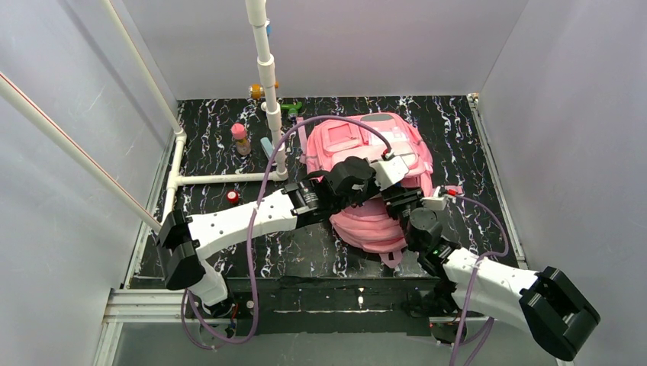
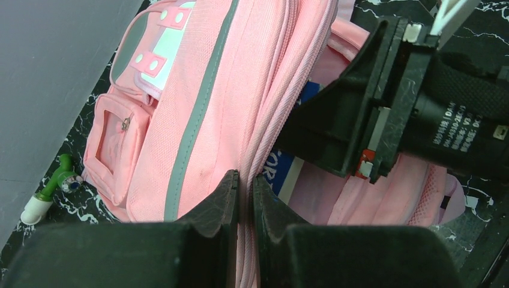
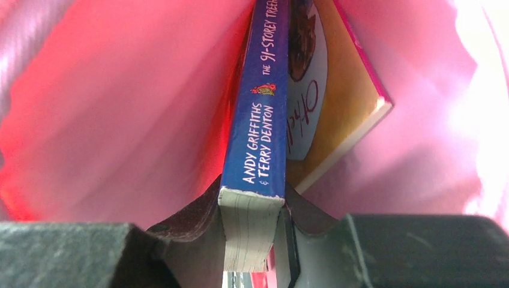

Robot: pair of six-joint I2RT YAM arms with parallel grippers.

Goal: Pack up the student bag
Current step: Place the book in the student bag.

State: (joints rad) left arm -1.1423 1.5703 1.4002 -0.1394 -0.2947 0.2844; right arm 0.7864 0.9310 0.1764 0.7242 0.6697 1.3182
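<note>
Pinching the zip rim of the large pink fabric backpack (image 1: 358, 141) (mid-table), the left gripper (image 2: 244, 183) holds it open; the right gripper (image 3: 252, 195) grasps a blue-spined paperback book (image 3: 261, 108) aimed lengthwise inside

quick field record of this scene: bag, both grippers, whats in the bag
student bag: pink, lying front up, main pocket open
left gripper: shut on the bag's zip edge
right gripper: inside the bag, shut on blue book
blue book: spine facing wrist camera
second book: yellow-edged, beside it in the bag
pink bottle: upright, left of the bag
</note>
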